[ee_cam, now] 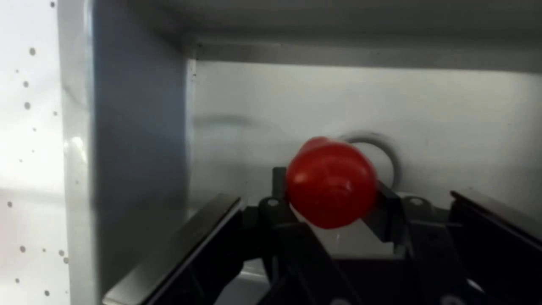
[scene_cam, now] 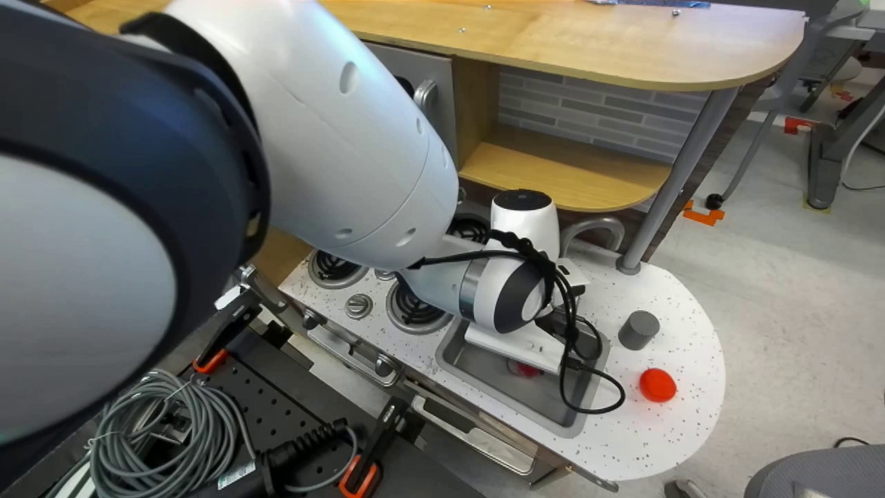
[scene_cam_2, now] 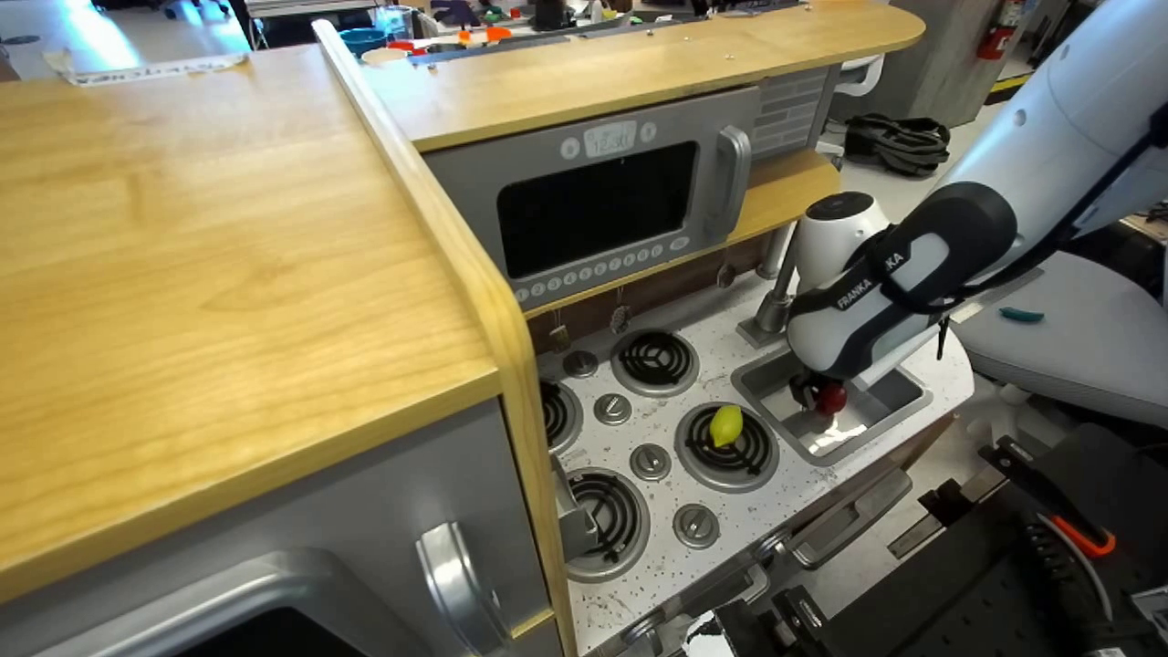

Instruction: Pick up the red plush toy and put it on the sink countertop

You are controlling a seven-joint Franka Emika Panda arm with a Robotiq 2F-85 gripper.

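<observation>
The red plush toy (ee_cam: 330,178) looks like a rounded, shiny red lump in the wrist view. My gripper (ee_cam: 332,199) is shut on it, with a black finger touching each side. The toy also shows at the fingertips in an exterior view (scene_cam_2: 830,399), inside the grey basin (scene_cam_2: 915,398). I cannot tell how far it is above the basin floor. In an exterior view only a bit of red (scene_cam: 527,370) shows beneath the wrist, which hides most of the gripper. The white speckled sink countertop (scene_cam: 681,318) surrounds the basin and also shows in the wrist view (ee_cam: 34,169).
On the countertop's rounded end stand a grey cylinder (scene_cam: 639,330) and a round orange-red thing (scene_cam: 657,384). The faucet (scene_cam: 608,225) and a grey post (scene_cam: 681,180) are behind the basin. A yellow lemon (scene_cam_2: 726,426) lies on a burner. The wooden upper shelf (scene_cam: 588,41) overhangs the back.
</observation>
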